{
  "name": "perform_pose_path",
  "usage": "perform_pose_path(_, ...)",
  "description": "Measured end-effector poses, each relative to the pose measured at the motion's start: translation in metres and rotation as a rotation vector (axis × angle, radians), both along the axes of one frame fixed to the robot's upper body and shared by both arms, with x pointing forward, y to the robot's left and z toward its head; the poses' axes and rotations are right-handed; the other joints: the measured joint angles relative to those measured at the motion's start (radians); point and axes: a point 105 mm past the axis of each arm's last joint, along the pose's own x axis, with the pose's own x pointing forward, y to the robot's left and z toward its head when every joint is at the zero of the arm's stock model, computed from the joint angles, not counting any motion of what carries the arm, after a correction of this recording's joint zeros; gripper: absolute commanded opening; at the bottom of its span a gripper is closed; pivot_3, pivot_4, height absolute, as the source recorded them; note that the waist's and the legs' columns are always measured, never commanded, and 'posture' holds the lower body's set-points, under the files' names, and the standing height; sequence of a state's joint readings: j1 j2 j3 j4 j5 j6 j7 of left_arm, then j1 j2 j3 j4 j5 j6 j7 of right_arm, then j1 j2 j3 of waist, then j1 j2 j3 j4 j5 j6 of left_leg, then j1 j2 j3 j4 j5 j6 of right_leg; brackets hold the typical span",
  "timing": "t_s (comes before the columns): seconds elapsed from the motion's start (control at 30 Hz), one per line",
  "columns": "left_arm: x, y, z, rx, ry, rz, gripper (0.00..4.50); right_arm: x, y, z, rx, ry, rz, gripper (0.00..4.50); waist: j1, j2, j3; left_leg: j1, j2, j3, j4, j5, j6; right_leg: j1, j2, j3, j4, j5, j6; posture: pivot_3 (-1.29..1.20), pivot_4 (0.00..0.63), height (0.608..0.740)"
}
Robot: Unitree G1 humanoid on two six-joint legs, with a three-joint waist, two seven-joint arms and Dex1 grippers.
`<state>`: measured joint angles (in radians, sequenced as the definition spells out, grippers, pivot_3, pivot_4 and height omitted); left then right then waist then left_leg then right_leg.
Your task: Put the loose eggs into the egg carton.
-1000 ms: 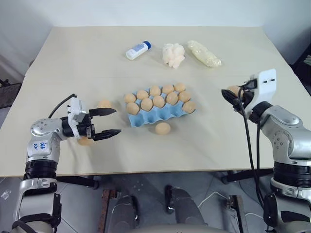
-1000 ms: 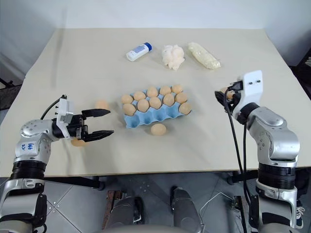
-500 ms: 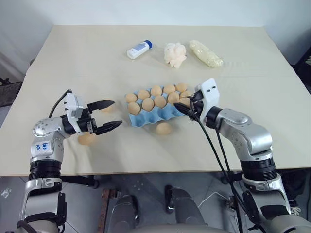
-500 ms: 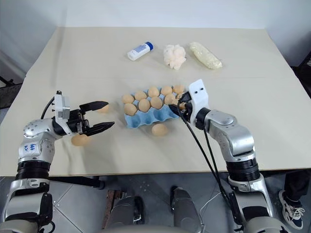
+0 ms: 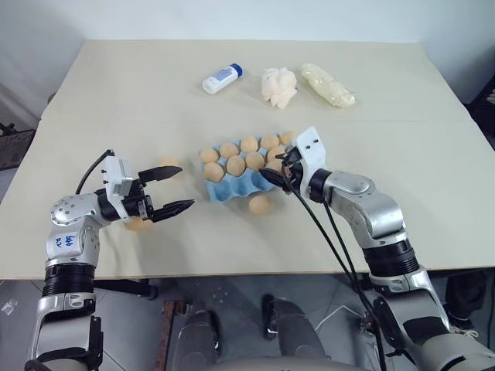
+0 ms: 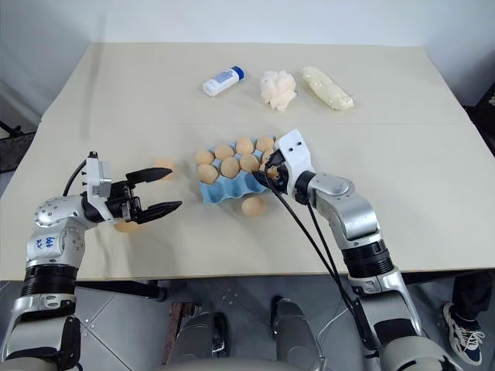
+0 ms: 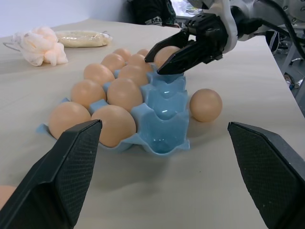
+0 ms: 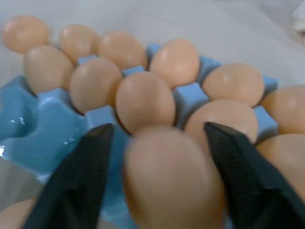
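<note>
The right pincer (image 5: 277, 171) hangs over the near, right end of the egg carton (image 5: 232, 190), its fingers spread apart around an egg (image 8: 171, 179) that sits between them, so this looks like the moment of release into a front cup; whether the egg already rests in the cup I cannot tell. The back rows of the light blue carton are full, and the front row has empty cups. Loose eggs lie on the tabletop (image 5: 116, 100): one just in front of the carton (image 5: 261, 204), one by the left pincer (image 5: 172, 189), which stands wide open and empty, and another beyond it (image 5: 167, 163). Next, the right arm should lift clear, then a pincer should close on a loose egg.
</note>
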<state>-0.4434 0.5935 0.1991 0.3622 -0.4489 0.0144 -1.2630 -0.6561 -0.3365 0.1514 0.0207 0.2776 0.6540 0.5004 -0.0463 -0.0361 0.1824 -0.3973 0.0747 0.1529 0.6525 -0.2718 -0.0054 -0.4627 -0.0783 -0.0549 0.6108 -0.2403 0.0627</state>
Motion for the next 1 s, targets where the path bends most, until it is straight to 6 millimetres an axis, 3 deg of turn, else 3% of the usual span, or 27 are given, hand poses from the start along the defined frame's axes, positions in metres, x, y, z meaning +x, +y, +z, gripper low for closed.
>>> perform_pose_path(0.03, 0.0, 0.0, 0.0, -0.002, -0.001, 0.0, 4.5, 0.001, -0.001, 0.001, -0.002, -0.004, -0.002, 4.47, -0.001, 0.0, 0.0, 0.0, 0.0, 0.0, 0.0, 0.0, 0.0, 0.0, 0.0, 0.0, 0.0, 0.0, 0.0, 0.0, 0.15, 0.74)
perform_pose_path(0.27, -0.001, 0.0, 0.002, -0.014, -0.004, -0.008, 4.5, -0.004, -0.003, 0.013, -0.013, -0.03, 0.011, 4.47, -0.004, 0.0, 0.0, 0.0, 0.0, -0.001, 0.0, 0.0, 0.0, 0.0, 0.0, 0.0, 0.0, 0.0, 0.0, 0.0, 0.15, 0.74)
perform_pose_path(0.47, -0.003, 0.005, 0.003, 0.001, -0.004, -0.015, 4.5, -0.029, -0.025, 0.033, -0.006, -0.034, 0.057, 4.47, 0.004, 0.0, 0.0, -0.004, 0.001, -0.003, 0.0, 0.0, 0.0, -0.001, 0.0, -0.003, -0.002, 0.0, 0.0, 0.0, 0.15, 0.74)
perform_pose_path(0.63, -0.008, 0.013, 0.001, 0.0, 0.016, -0.044, 4.5, -0.064, -0.058, 0.02, -0.003, 0.113, 0.103, 4.47, 0.018, 0.0, 0.0, -0.005, 0.001, -0.004, 0.0, -0.001, 0.0, -0.001, 0.0, -0.006, -0.004, 0.0, 0.0, 0.0, 0.15, 0.74)
perform_pose_path(0.83, -0.018, 0.023, -0.011, 0.019, 0.069, -0.095, 4.5, -0.122, -0.089, -0.007, -0.068, 0.281, 0.202, 4.47, 0.022, 0.0, 0.0, -0.006, 0.001, -0.006, 0.001, -0.001, 0.0, 0.0, 0.0, -0.008, -0.006, 0.0, -0.001, 0.0, 0.15, 0.74)
perform_pose_path(1.0, -0.022, 0.027, -0.014, 0.035, 0.084, -0.121, 4.5, -0.132, -0.088, -0.01, -0.066, 0.243, 0.263, 4.47, 0.016, 0.0, 0.0, -0.005, 0.002, -0.006, 0.004, 0.0, 0.0, 0.001, 0.001, -0.007, -0.006, 0.0, -0.001, 0.0, 0.15, 0.74)
